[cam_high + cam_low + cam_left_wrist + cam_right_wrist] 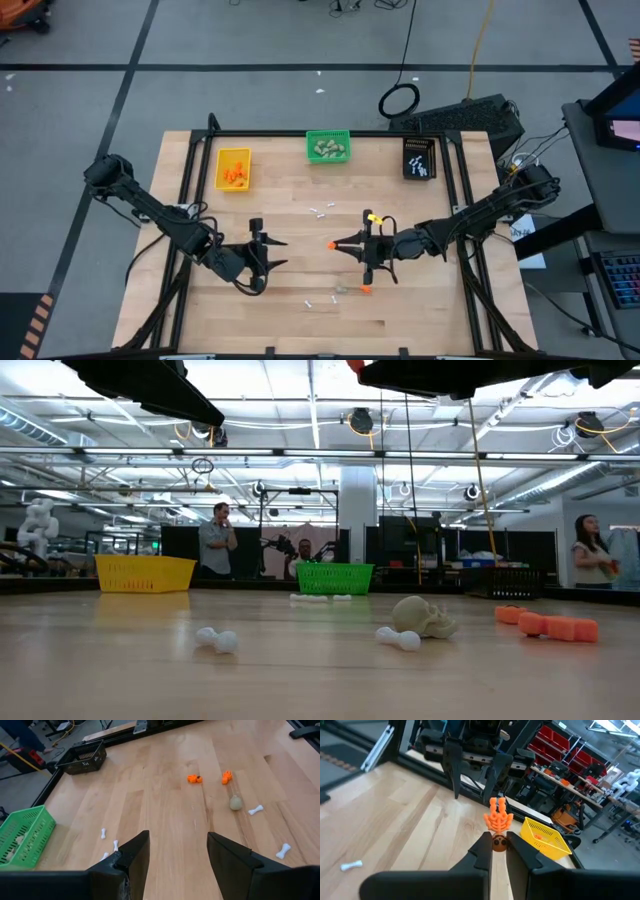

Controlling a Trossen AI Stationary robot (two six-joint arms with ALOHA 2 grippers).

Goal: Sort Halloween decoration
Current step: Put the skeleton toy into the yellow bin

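Note:
My right gripper (499, 840) is shut on a bright orange skeleton-shaped decoration (497, 819) above the table's middle (335, 243). My left gripper (175, 855) hovers open just left of it (270, 253), with nothing between its fingers. On the wood lie more orange bits (194, 779), a beige skull (425, 617) and white bones (255, 810). Along the far edge stand the yellow bin (232, 168) with orange pieces, the green bin (328, 147) with beige lumps and the black bin (420, 157) with white sticks. My right gripper pinches the orange piece by its round head end between the free ends of its two fingers. The fingers lie about level and point toward the table's left. The spread part of the piece sticks out past the fingertips, lifted clear of the table.
Loose bones lie near the table's middle (320, 211) and toward the near edge (318, 299), beside an orange bit (365, 289). A black frame (190, 200) borders the tabletop. People stand in the room behind the table (215, 540).

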